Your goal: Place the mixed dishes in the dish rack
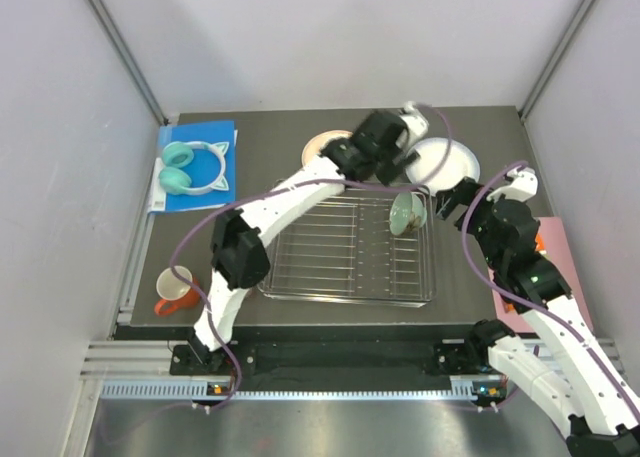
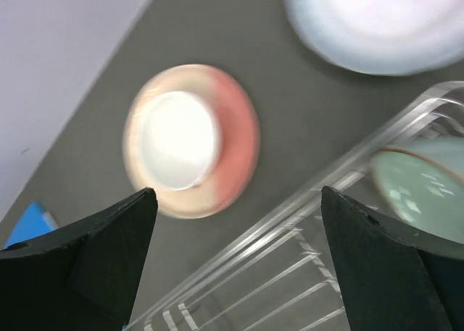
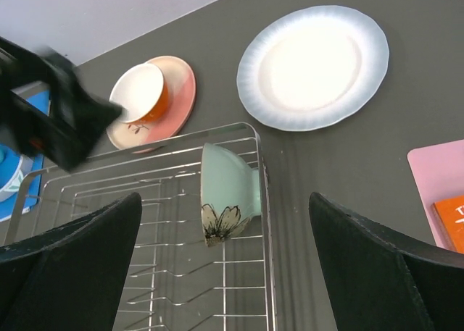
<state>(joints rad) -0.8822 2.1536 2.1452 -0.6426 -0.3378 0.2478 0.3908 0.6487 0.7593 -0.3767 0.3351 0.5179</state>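
My left gripper (image 2: 238,195) and right gripper (image 3: 225,198) gape empty. One mint-green bowl (image 1: 407,213) lies on its side in the dish rack (image 1: 345,298). Outside it: one orange bowl (image 3: 140,93) on the pink-and-cream plate (image 3: 178,85), one white plate (image 3: 313,66), one orange mug (image 1: 176,289).

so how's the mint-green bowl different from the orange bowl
The mint-green bowl lies tipped on its side in the dish rack; the orange bowl sits upright on the pink-and-cream plate outside it. The mint-green bowl shows a painted flower; the orange bowl is orange outside, white inside. Both are round bowls, and neither is held.
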